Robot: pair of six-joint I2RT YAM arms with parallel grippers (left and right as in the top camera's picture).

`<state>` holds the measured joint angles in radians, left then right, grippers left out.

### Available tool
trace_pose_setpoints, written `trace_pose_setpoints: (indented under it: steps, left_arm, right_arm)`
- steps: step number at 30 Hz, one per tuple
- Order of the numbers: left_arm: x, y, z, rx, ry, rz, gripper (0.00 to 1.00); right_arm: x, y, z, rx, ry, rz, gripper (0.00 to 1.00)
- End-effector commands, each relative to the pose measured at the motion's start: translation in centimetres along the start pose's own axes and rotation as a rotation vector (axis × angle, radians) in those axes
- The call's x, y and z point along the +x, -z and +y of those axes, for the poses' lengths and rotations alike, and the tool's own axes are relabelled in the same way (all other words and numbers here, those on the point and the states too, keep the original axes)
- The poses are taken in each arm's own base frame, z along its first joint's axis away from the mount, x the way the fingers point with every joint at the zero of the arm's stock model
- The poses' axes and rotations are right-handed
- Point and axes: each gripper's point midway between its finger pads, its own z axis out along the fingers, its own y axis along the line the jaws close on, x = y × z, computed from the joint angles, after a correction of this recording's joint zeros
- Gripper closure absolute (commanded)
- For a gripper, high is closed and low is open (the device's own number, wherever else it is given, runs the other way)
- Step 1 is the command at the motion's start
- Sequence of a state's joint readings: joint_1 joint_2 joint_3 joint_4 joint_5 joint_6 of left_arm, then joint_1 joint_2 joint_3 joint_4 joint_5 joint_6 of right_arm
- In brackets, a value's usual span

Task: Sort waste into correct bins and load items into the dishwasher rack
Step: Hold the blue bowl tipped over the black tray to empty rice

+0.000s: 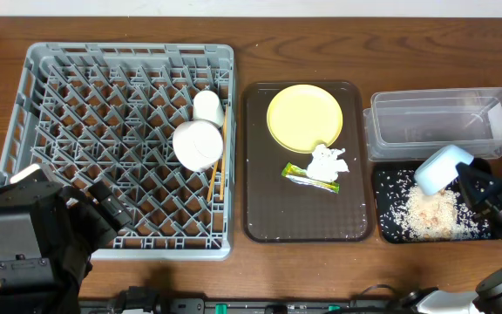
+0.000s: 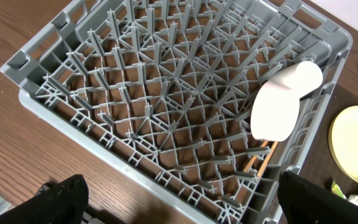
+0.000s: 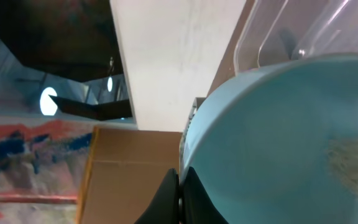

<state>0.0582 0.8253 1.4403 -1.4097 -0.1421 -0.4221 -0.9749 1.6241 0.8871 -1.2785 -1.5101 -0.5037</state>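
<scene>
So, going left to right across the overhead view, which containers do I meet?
First the grey dishwasher rack → brown serving tray → clear plastic tub.

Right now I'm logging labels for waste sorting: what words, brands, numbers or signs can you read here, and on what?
No text can be read in any view.
Wrapper: any print is too small and blurred to read.
Rack, plate, tub: no marks visible.

The left arm point(image 1: 33, 231), beside the dishwasher rack point(image 1: 129, 51), is boxy matte black with a pale grey cap and thin black cable.
</scene>
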Motion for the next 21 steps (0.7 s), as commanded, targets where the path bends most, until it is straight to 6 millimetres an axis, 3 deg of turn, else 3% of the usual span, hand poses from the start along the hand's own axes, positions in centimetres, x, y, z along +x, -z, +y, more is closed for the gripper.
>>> trace_pose_setpoints:
  steps: [1,21]
  left_arm:
    - [-0.19,0.06,0.33,-0.017,0.006,-0.011,0.02]
    - [-0.19,0.06,0.33,-0.017,0.006,-0.011,0.02]
  right_arm:
    - [-0.63,0.36,0.47,-0.034,-0.041,-0.034,0.99]
    - [-0.28,0.28,0.33,-0.02,-0.087,-0.022,0.99]
